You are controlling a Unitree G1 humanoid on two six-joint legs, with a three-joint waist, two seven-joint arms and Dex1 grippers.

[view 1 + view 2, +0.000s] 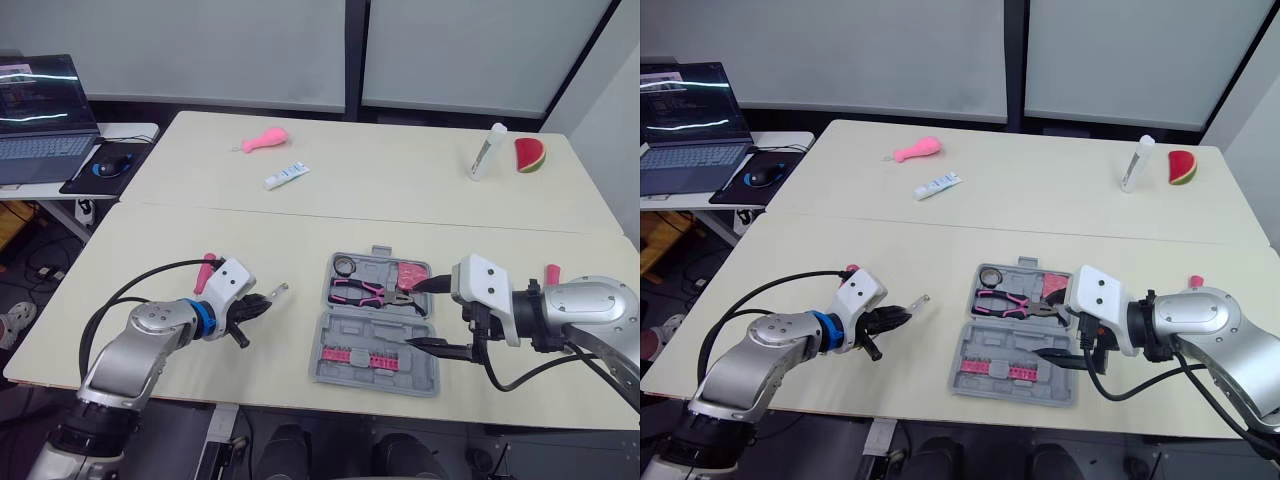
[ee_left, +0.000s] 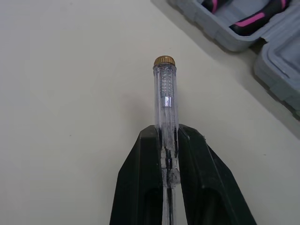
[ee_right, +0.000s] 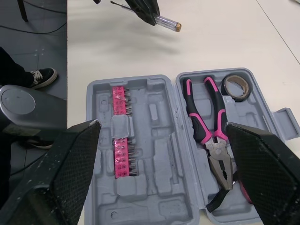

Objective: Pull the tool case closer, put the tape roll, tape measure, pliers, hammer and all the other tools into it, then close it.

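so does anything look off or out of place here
Nothing spilled or broken. The only oddity is a watermelon slice on the far table beside a white bottle, unrelated to the tools. The tool case lies open and flat.

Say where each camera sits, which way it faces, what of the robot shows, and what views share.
Eye views: on the head, facing forward and down; both arms show, left gripper shut on a clear screwdriver, right gripper open over the tool case.
Left wrist view: on the left wrist, looking along its fingers at the screwdriver and a case corner.
Right wrist view: on the right wrist, looking into the case at pliers and tape roll, between its fingers.
Shared: case and screwdriver, in every view.
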